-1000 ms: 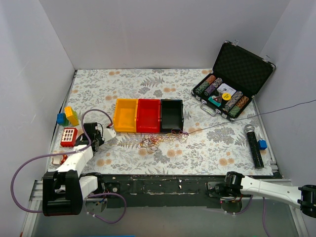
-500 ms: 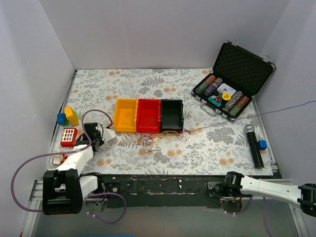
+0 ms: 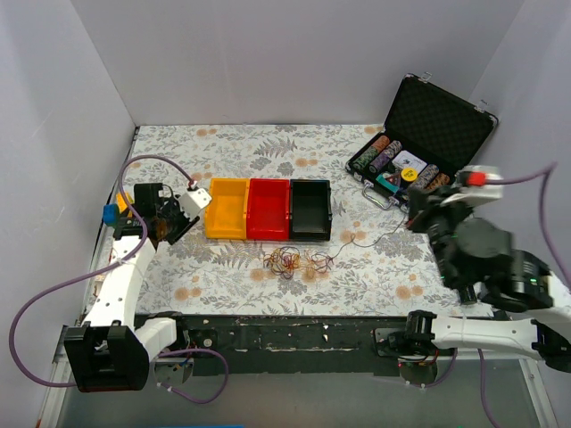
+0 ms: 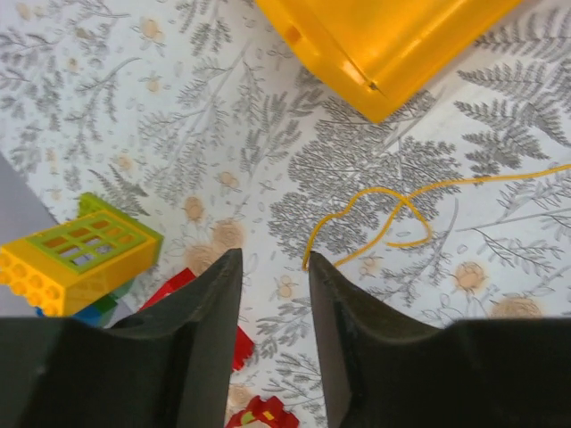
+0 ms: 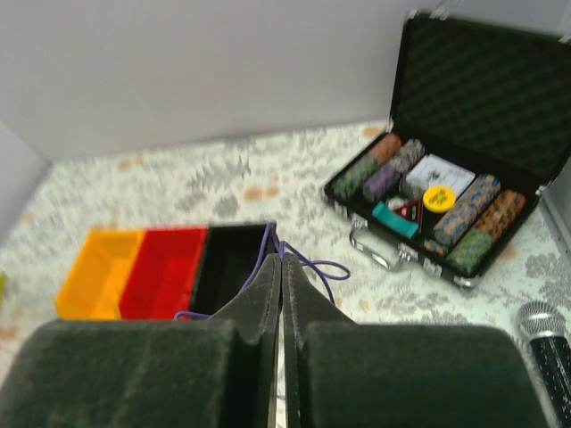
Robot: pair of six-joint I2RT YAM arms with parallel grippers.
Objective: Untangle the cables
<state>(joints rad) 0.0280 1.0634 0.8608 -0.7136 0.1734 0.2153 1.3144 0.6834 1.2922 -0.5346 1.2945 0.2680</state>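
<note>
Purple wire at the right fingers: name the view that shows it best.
Right wrist: the purple wire loops straight off the shut right fingers. Top shows only a faint strand toward the tangle; left wrist shows none.

Coloured bins (image 3: pixel 268 234); open chip case (image 3: pixel 442 116); blocks (image 4: pixel 76 263)

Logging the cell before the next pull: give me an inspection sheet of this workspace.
Surface: floral cloth, flat.
Job's things: cable clump before the red bin and black bin; orange-yellow strand loose on the cloth; purple strand leads off right.
Clutter: yellow bin, open chip case, toy blocks, microphone.
Grippers: left gripper open, empty; right gripper shut on the purple strand.
Cables: lilac hoses loop off both arms.
Surroundings: white walls on three sides.
</note>
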